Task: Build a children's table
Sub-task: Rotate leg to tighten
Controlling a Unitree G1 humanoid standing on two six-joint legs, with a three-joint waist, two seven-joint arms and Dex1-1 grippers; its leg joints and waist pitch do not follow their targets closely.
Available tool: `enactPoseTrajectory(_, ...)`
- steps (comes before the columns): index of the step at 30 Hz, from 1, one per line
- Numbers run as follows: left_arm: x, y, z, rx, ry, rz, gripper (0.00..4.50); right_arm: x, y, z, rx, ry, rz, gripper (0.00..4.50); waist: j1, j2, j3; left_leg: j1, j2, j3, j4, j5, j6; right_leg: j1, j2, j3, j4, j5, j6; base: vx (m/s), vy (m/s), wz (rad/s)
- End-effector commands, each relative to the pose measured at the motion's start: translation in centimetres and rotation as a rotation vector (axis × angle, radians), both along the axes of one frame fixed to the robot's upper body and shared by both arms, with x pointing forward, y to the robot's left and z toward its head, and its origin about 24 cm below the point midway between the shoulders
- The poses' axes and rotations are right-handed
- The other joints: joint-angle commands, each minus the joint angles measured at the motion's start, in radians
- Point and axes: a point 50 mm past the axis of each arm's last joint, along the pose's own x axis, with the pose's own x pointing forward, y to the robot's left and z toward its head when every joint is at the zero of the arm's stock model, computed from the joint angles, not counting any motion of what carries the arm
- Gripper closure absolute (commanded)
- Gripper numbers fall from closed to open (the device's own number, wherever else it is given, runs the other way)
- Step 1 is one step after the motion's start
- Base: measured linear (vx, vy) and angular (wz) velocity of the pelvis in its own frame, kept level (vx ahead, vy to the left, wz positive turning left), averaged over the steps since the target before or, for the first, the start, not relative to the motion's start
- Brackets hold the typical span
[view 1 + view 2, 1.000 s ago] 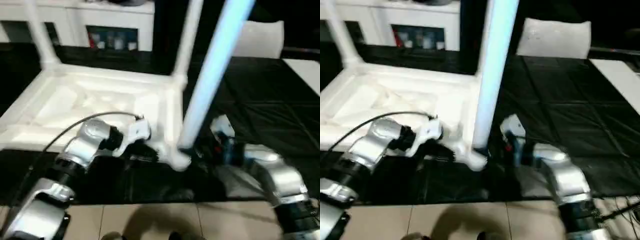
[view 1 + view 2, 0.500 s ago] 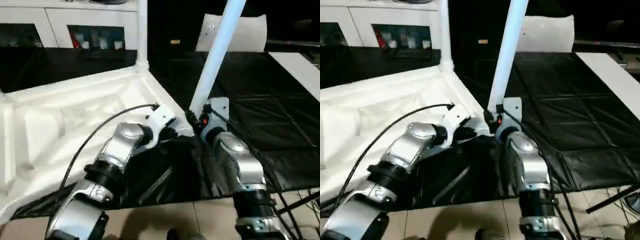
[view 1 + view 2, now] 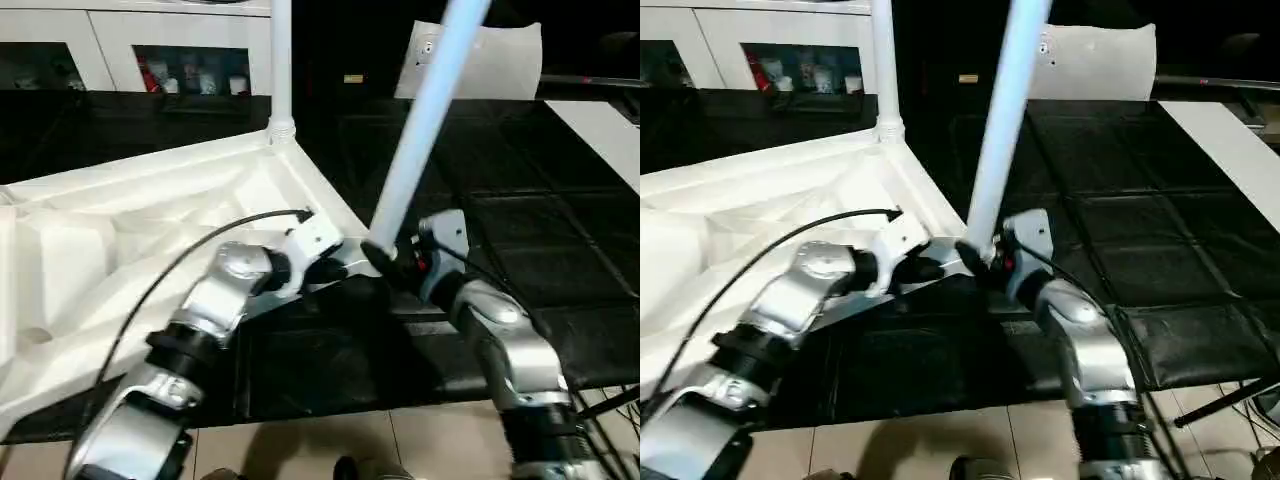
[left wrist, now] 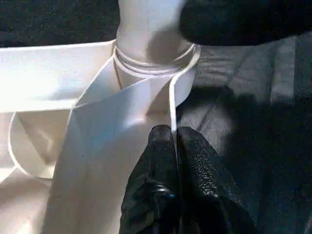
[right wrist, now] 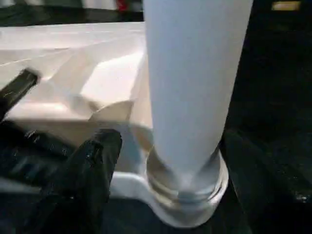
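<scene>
White square plastic tabletop point(image 3: 120, 230) lies underside up on the black-covered table point(image 3: 560, 250), at left. One white tubular leg point(image 3: 281, 60) stands upright in its far corner socket. Left pincer point(image 4: 174, 141) is closed, pinching the tabletop's thin rim beside the near corner socket point(image 5: 187, 195). A second white leg point(image 3: 425, 110) sits in that socket, leaning right. Right pincer point(image 3: 385, 262) is at its base, fingers parted around it.
</scene>
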Motion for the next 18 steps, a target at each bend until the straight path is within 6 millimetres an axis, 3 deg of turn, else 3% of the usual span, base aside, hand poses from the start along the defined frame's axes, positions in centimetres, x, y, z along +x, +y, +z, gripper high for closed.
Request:
enactPoseTrajectory(1, -0.5, 0.4, 0.3, -0.007, -0.020, -0.111, 4.50, -0.7, -0.1, 0.7, 0.012, -0.032, 0.136, 0.51, 0.011, 0.003, -0.059, -0.002, 0.039, -0.010, -0.059, -0.158, 0.088, 0.058, -0.084, 0.053, -0.073, -0.302, -0.179, 0.000, 0.000, 0.00)
enactPoseTrajectory(6, -1.4, 1.6, 0.2, 0.013, 0.007, -0.254, 4.50, -1.3, -1.4, 0.9, -0.022, -0.022, 0.278, 0.07, 0.017, 0.004, -0.056, 0.002, 0.042, -0.010, -0.061, -0.165, 0.087, 0.053, -0.083, 0.054, -0.069, -0.291, -0.187, 0.000, 0.000, 0.00)
enactPoseTrajectory(11, -2.2, 3.0, -0.1, 0.073, 0.036, -0.408, 4.50, -1.6, -2.5, 1.5, -0.066, -0.016, 0.431, 0.07, 0.037, 0.003, -0.056, 0.008, 0.046, -0.007, -0.061, -0.153, 0.084, 0.050, -0.085, 0.056, -0.065, -0.283, -0.187, 0.000, 0.000, 0.00)
enactPoseTrajectory(15, -2.8, 3.7, -0.2, 0.090, 0.082, -0.516, 4.50, -2.0, -2.8, 2.0, -0.044, 0.011, 0.569, 0.07, 0.040, -0.003, -0.056, 0.005, 0.047, -0.007, -0.061, -0.143, 0.090, 0.052, -0.086, 0.055, -0.060, -0.258, -0.202, 0.000, 0.000, 0.00)
enactPoseTrajectory(16, -2.9, 3.7, -0.2, 0.088, 0.088, -0.526, 4.50, -2.0, -2.8, 2.1, -0.041, 0.014, 0.585, 0.33, 0.041, -0.002, -0.056, 0.006, 0.046, -0.007, -0.060, -0.142, 0.091, 0.052, -0.086, 0.055, -0.060, -0.259, -0.204, 0.000, 0.000, 0.00)
enactPoseTrajectory(18, -3.2, 3.6, -0.1, 0.089, 0.101, -0.581, 4.50, -2.2, -2.7, 2.1, -0.053, 0.029, 0.634, 0.41, 0.043, -0.003, -0.056, 0.005, 0.047, -0.007, -0.060, -0.139, 0.090, 0.053, -0.088, 0.055, -0.060, -0.265, -0.207, 0.000, 0.000, 0.00)
